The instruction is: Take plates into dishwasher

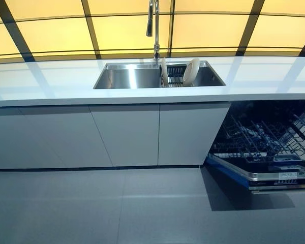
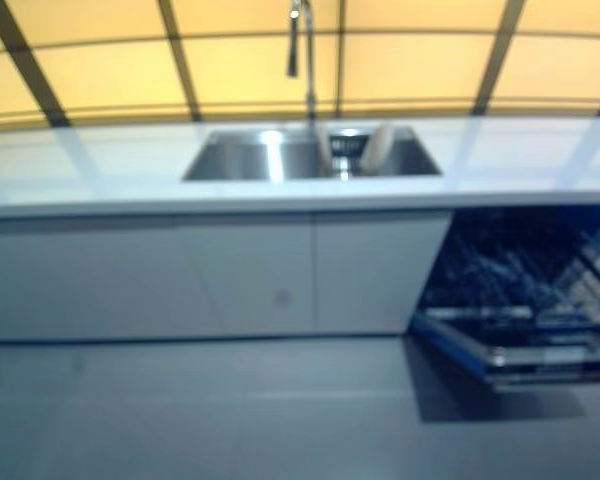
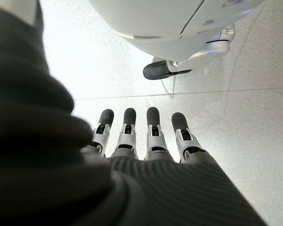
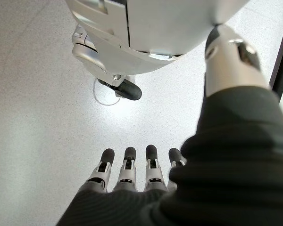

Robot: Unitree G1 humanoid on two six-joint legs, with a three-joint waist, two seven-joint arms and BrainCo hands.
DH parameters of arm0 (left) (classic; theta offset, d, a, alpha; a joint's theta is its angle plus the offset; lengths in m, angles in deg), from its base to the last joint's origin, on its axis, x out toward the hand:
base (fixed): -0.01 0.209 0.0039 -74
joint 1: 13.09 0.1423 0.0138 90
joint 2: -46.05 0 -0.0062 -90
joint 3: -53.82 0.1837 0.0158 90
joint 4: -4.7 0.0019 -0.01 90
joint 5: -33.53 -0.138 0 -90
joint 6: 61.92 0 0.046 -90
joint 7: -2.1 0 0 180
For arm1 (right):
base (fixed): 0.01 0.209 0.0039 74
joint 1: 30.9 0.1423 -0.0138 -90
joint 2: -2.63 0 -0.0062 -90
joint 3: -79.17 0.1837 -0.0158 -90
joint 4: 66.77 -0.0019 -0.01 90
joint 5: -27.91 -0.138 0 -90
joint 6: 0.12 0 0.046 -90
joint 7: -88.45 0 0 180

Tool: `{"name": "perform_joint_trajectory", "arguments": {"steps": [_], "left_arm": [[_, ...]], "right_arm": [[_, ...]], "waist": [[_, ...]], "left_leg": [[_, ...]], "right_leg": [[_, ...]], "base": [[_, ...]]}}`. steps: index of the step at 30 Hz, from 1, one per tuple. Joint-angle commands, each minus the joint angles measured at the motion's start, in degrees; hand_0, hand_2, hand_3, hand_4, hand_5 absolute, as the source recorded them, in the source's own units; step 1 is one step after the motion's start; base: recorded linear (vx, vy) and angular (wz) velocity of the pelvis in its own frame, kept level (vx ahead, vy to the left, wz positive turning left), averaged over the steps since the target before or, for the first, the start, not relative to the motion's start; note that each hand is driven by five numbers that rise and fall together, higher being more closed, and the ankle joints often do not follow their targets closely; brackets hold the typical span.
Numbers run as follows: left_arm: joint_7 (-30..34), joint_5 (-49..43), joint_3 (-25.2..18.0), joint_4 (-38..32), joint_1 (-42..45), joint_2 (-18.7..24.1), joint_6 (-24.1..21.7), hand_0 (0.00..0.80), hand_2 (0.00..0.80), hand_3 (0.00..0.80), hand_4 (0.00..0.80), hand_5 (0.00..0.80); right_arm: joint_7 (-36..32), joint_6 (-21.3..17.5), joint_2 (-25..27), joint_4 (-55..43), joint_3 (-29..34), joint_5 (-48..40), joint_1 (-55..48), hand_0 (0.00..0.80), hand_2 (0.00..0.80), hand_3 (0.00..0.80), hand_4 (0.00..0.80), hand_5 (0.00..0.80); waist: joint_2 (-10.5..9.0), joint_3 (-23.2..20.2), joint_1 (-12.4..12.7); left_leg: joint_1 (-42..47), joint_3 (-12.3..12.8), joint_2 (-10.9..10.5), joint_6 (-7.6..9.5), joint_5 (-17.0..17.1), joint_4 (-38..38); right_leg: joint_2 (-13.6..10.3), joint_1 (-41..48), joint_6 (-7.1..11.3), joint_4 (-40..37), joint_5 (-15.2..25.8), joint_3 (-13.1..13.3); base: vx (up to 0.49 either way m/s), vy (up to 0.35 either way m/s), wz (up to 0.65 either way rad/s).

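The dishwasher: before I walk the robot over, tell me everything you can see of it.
The dishwasher sits under the white counter, at the right end of the cabinet run, to the right of the sink. Its door is dropped open, tilted down toward the floor, with a silvery rim and a blue edge. Dark wire racks with upright tines fill the cavity; no dishes show in the part in view. Its right side is cut off. Nothing touches it.
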Motion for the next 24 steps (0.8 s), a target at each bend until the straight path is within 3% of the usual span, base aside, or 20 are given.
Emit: {"name": "perform_joint_trajectory", "arguments": {"steps": [1, 7, 10, 13, 15, 16, 18, 20, 21, 22, 24], "left_arm": [[-0.21, -0.8, -1.21, 1.57, -4.08, 0.01, 0.99, 0.0, 0.0, 0.0, 0.0, 0.0], [-1.63, 1.04, -1.62, 1.73, -4.96, 0.09, 0.95, 0.0, 0.0, 0.0, 0.0, 0.0], [-2.76, 3.26, -2.6, 1.88, -4.89, -0.19, 2.73, 0.0, 0.0, 0.0, 0.0, 0.0], [-4.8, 5.53, -4.04, 2.64, -4.61, -1.01, 2.82, 0.0, 0.0, 0.0, 0.0, 0.0], [-4.23, 6.98, -4.67, 3.17, -4.32, -1.68, 3.17, 0.0, 0.0, 0.0, 0.0, 0.0], [-3.8, 8.1, -4.92, 3.79, -3.68, -2.17, 3.97, 0.0, 0.0, 0.0, 0.0, 0.0], [-3.15, 7.89, -5.19, 4.36, -2.87, -2.35, 4.0, 0.0, 0.0, 0.0, 0.0, 0.0], [-2.36, 7.04, -5.67, 4.85, -1.94, -2.5, 4.14, 0.0, 0.0, 0.0, 0.0, 0.0], [-2.09, 7.17, -5.67, 5.02, -1.35, -2.74, 4.47, 0.0, 0.0, 0.0, 0.0, 0.0], [-1.79, 7.11, -6.0, 5.08, -0.92, -3.13, 5.26, 0.0, 0.0, 0.0, 0.0, 0.0], [-1.36, 7.07, -6.07, 5.16, -1.02, -3.17, 5.92, 0.0, 0.0, 0.0, 0.0, 0.0]], "right_arm": [[-1.53, -1.11, -2.61, 2.45, -2.44, -0.2, 3.46, 0.0, 0.0, 0.0, 0.0, 0.0], [-0.89, -1.39, -2.47, 2.11, -2.47, -1.05, 4.05, 0.0, 0.0, 0.0, 0.0, 0.0], [-0.83, -1.62, -2.4, 2.52, -2.34, -0.28, 4.26, 0.0, 0.0, 0.0, 0.0, 0.0], [0.13, -0.26, -2.27, 2.04, -3.41, -1.55, 4.43, 0.0, 0.0, 0.0, 0.0, 0.0], [1.98, 0.98, -2.0, 1.81, -3.99, -0.75, 4.56, 0.0, 0.0, 0.0, 0.0, 0.0], [3.62, 1.29, -2.05, 2.5, -4.3, -1.09, 4.75, 0.0, 0.0, 0.0, 0.0, 0.0], [3.75, 1.21, -2.13, 3.01, -4.19, -0.83, 5.07, 0.0, 0.0, 0.0, 0.0, 0.0], [3.87, 1.34, -2.33, 3.25, -3.86, 1.03, 5.31, 0.0, 0.0, 0.0, 0.0, 0.0], [4.61, 1.25, -2.42, 3.23, -4.1, 0.85, 5.27, 0.0, 0.0, 0.0, 0.0, 0.0], [4.99, 1.11, -2.27, 3.18, -3.73, -0.5, 5.35, 0.0, 0.0, 0.0, 0.0, 0.0], [5.51, 1.11, -2.4, 3.08, -2.73, -1.36, 5.43, 0.0, 0.0, 0.0, 0.0, 0.0]], "waist": [[-0.56, 2.99, -0.03], [-0.5, 3.86, -0.59], [-1.41, 4.32, -0.82], [-3.94, 6.51, -0.18], [-3.41, 8.91, 1.15], [-1.68, 9.83, 2.52], [-0.32, 10.33, 3.53], [1.09, 10.54, 5.04], [1.65, 10.33, 6.27], [1.91, 9.92, 6.89], [1.96, 9.33, 6.4]], "left_leg": [[-0.84, -0.19, -6.04, 5.83, -2.24, 0.49], [-0.86, -1.2, -5.65, 6.26, -3.44, 3.03], [-1.71, -1.23, -5.14, 5.8, -5.56, 8.43], [-12.32, -0.04, -4.62, 4.58, -4.15, 31.37], [-22.63, -0.52, -5.52, 4.02, 0.84, 40.23], [-25.74, -0.64, -6.2, 3.02, 4.59, 33.71], [-25.39, -0.54, -5.56, 2.06, 7.74, 25.85], [-25.13, -2.39, -4.81, 0.82, 11.82, 14.88], [-25.67, -4.6, -4.72, -0.04, 14.08, 8.05], [-26.01, -4.6, -4.63, 0.03, 13.68, 6.29], [-25.05, -0.92, -3.8, 0.72, 11.21, 6.22]], "right_leg": [[5.19, -0.64, -1.88, 7.15, -7.15, 0.32], [5.53, -1.6, -2.97, 11.36, -9.54, 0.69], [5.55, -1.38, -4.12, 11.72, -10.22, 1.45], [4.79, -0.59, -6.66, 10.95, -9.48, 3.06], [5.85, 0.25, -8.0, 11.99, -9.88, 4.57], [7.44, 1.62, -7.81, 11.79, -10.47, 5.45], [8.67, 3.21, -7.36, 11.11, -11.04, 6.23], [9.45, 5.75, -6.7, 10.06, -11.89, 7.06], [9.5, 7.56, -6.32, 9.68, -12.65, 8.02], [8.91, 8.93, -6.05, 9.64, -13.75, 8.49], [7.65, 9.41, -5.37, 10.14, -14.85, 7.75]], "base": [[-0.014, -0.032, 0.0], [0.005, -0.077, 0.0], [0.053, -0.121, 0.0], [0.04, -0.165, -0.07], [0.123, -0.077, -0.06], [0.215, 0.013, 0.13], [0.332, 0.09, -0.47], [0.427, 0.143, -0.82], [0.477, 0.203, -0.73], [0.448, 0.216, -0.56], [0.267, 0.166, -0.36]]}}
